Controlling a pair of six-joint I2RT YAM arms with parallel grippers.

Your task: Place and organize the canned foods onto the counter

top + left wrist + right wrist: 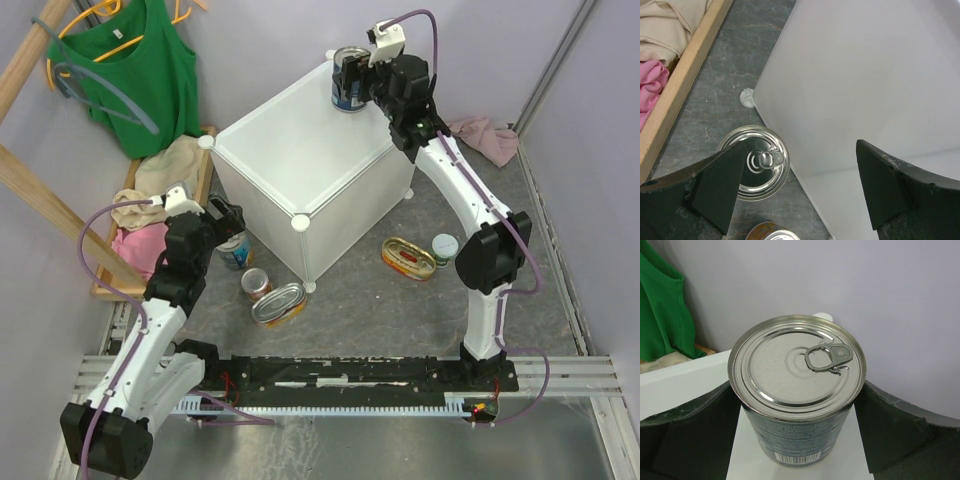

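The right hand (797,410) was clamped on a tall blue can (797,365) at the back corner of the white cabinet (300,150) top, toward the far edge of the desk (350,310). Full and rigid, such a can looked heavy, with slick metal walls, so a squeeze across its mid-body suited it best. The left hand (800,185), spread apart, hung over a second can (756,162) standing toward the desk's left edge, just beside the cabinet wall.
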